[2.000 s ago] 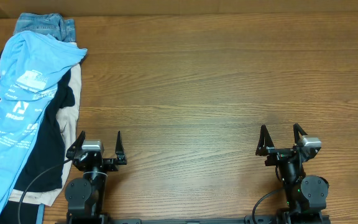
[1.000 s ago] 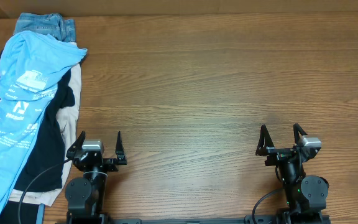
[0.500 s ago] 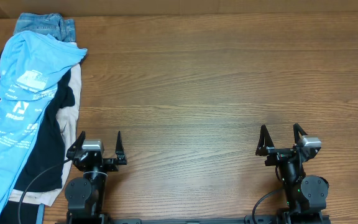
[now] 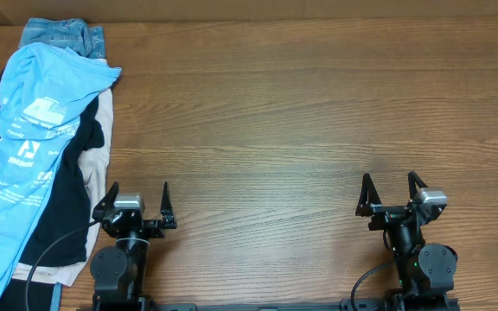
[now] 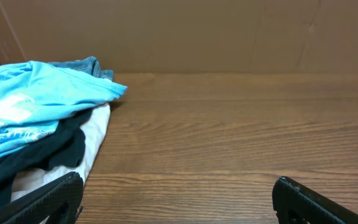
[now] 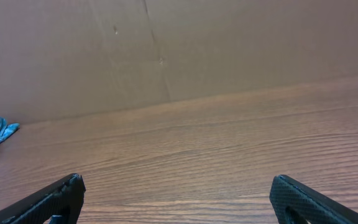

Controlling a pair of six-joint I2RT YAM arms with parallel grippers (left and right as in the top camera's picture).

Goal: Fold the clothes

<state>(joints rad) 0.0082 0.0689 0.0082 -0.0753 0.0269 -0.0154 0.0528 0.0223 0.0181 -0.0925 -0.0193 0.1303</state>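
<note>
Left gripper (image 4: 139, 187) wide open, holding nothing, near sky-blue T-shirt (image 4: 35, 121); right gripper (image 4: 389, 176) wide open, empty.

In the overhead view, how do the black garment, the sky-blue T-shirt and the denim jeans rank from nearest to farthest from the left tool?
From the left tool:
1. black garment, just to its left.
2. sky-blue T-shirt, topping the pile, farther left.
3. denim jeans, far back corner.

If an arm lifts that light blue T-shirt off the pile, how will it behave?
The light blue T-shirt looks thin and crumpled, so probably floppy and light. It drapes over a black garment, which might drag along.
</note>
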